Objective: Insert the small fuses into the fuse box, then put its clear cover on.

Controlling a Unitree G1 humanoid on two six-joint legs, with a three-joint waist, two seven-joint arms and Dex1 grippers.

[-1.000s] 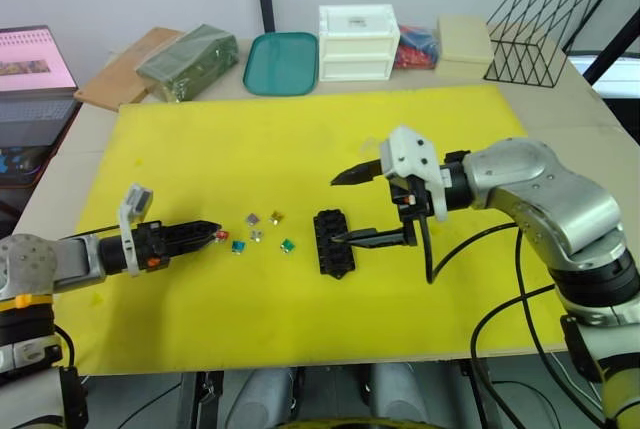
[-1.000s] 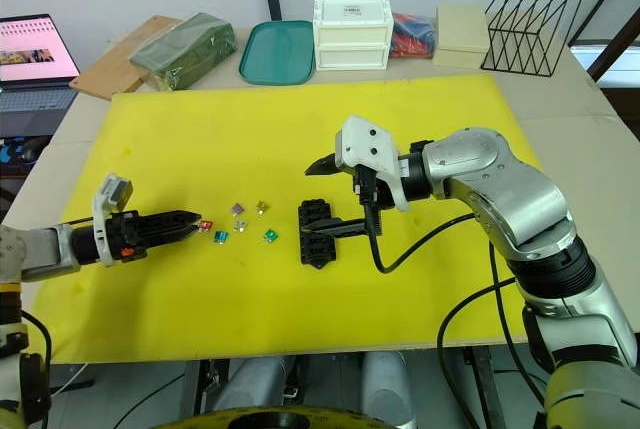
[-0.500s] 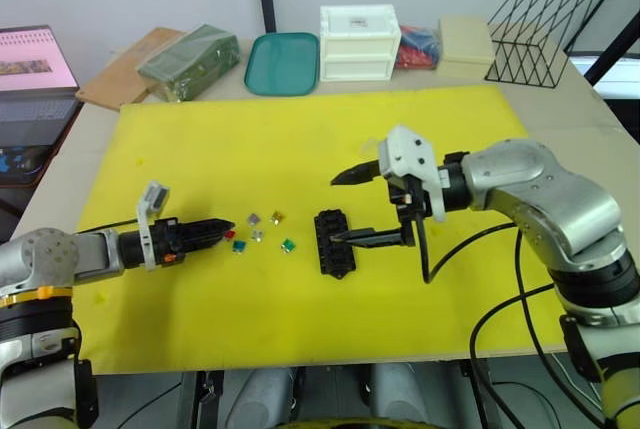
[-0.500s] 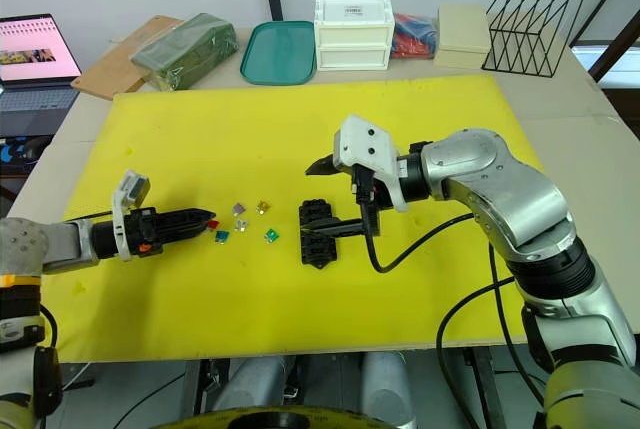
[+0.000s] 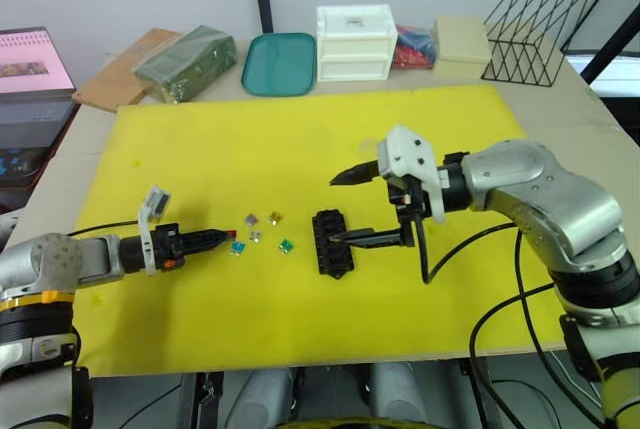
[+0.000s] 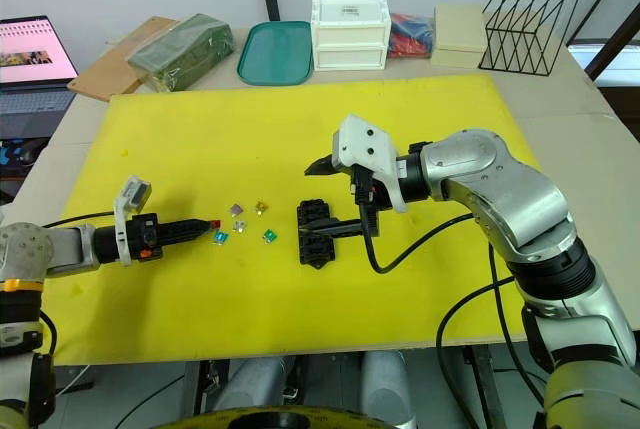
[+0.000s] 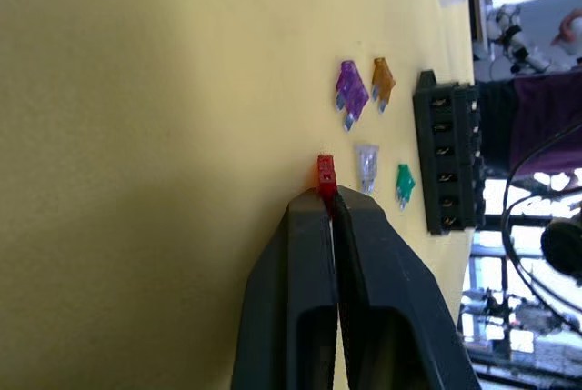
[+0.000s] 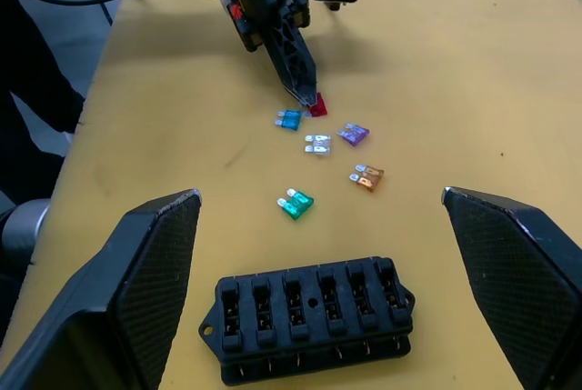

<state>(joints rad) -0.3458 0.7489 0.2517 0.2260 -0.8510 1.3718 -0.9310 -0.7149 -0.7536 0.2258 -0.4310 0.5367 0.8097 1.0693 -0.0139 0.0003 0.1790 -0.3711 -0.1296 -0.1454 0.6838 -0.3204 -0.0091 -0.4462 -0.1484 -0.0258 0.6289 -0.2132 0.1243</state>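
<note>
Fuses (image 8: 320, 145) lie loose on the yellow mat left of the empty fuse box (image 5: 332, 242), and the left claw (image 7: 328, 197) has pinched shut on the red fuse (image 7: 326, 173), seemingly barely lifted, while the right claw (image 5: 346, 207) gapes wide over the box — next, carry it to a slot.

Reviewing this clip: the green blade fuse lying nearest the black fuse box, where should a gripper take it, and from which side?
Probably by the wide translucent body of the small green blade fuse, coming from straight above. It lies flat on the yellow mat, its thin metal blades offering little to pinch. It sits apart from the black plastic fuse box and the other fuses, leaving finger room.
</note>
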